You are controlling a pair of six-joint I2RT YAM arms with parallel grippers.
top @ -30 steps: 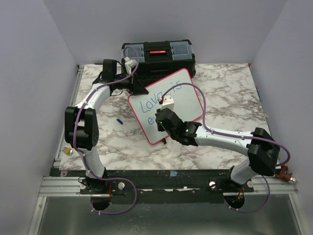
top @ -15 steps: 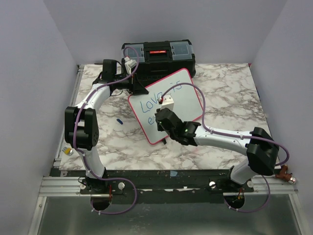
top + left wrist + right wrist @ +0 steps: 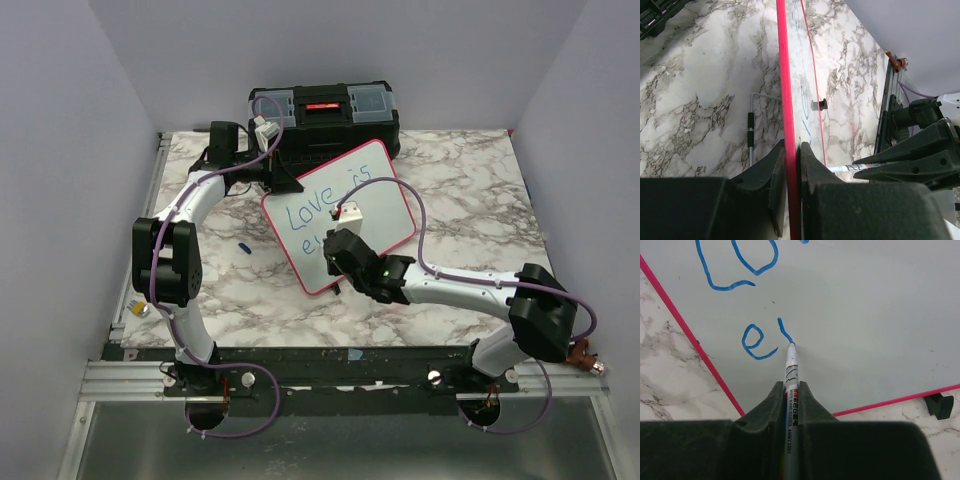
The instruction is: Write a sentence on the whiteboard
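**Whiteboard Writing: Second Line Under Way, Board Held at Its Frame**

**Location.** The whiteboard (image 3: 385,215) sits mid-table in front of the black toolbox (image 3: 325,115), turned at an angle to the table (image 3: 470,190) edges. The left wrist view shows a wire stand (image 3: 751,135) behind it, so it appears to be propped rather than lying flat.

**Work on the board.** The sentence (image 3: 308,210) reads "Love is" in blue. A second line below it has an "e" and one short stroke so far.

**Hands.**
- The left gripper (image 3: 792,150) has its fingers pressed together on the pink frame at the board's far-left edge, one finger on each face.
- The right gripper (image 3: 791,390) is pinched tight on the marker (image 3: 791,370). The marker tip is touching the board at the end of that short stroke.

**Handling judgement.**
- The board looks light, thin and stiff, with a glossy face that gives little grip.
- Pen pressure could make it skid or rock on its stand.
- The frame is the right place to hold it, because that keeps the fingers off the writing area.
- The marker is slim and smooth and could twist in the grip if pressed hard, so light contact is advised.

**Containers.** The toolbox is closed, so its contents cannot be seen. The small lidded trays on top are too small to read.

**Other.** A small blue item (image 3: 244,246), possibly the marker's cap, lies on the table to the left of the board.
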